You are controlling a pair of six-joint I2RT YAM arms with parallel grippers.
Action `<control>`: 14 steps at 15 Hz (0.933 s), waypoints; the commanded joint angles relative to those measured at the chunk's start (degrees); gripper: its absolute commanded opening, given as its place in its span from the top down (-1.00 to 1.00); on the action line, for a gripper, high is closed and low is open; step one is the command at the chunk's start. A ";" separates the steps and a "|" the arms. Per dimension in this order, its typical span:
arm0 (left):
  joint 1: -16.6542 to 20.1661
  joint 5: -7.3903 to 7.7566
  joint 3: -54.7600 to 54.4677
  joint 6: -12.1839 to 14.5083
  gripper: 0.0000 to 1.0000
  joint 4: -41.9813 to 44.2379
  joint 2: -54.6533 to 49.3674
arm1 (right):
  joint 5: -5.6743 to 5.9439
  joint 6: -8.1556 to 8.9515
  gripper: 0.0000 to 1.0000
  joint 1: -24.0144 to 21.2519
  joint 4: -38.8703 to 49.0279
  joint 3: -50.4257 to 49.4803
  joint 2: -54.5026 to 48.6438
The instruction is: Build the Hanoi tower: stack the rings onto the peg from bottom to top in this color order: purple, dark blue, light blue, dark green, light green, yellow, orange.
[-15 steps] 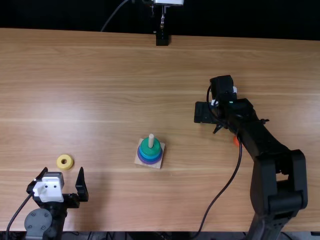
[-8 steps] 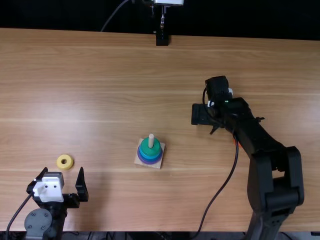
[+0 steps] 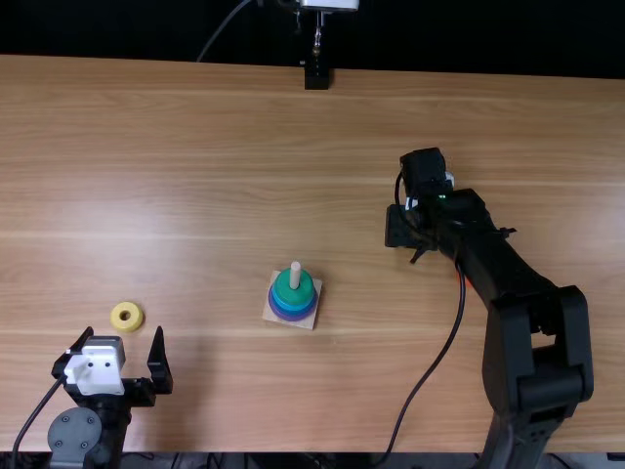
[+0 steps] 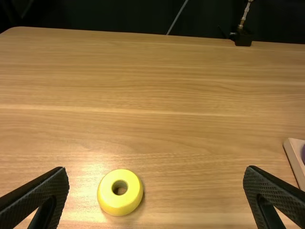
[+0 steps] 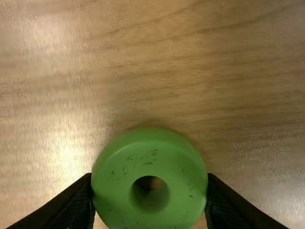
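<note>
Over the table [image 3: 195,205], my left jaws stand wide and my right jaws hold light green [image 5: 148,210]. The base [image 3: 269,315] has a peg [image 3: 295,275] wearing purple [image 3: 293,319], dark blue [image 3: 293,314], light blue [image 3: 276,301], then dark green [image 3: 291,295]. Yellow [image 4: 108,200] lies near my left jaws; orange [image 3: 471,282] is partly hidden.

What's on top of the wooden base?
A peg carries a dark green ring uppermost, blue rings beneath, a purple ring lowest. The peg's tip shows; its lower part and the middle of the base are covered.

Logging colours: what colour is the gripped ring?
The ring is light green, clearest in the right wrist view.
</note>
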 commanded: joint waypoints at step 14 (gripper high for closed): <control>-0.64 0.14 -6.04 0.80 -1.00 -4.63 -0.93 | -1.51 0.20 1.00 21.28 -31.68 19.15 -18.54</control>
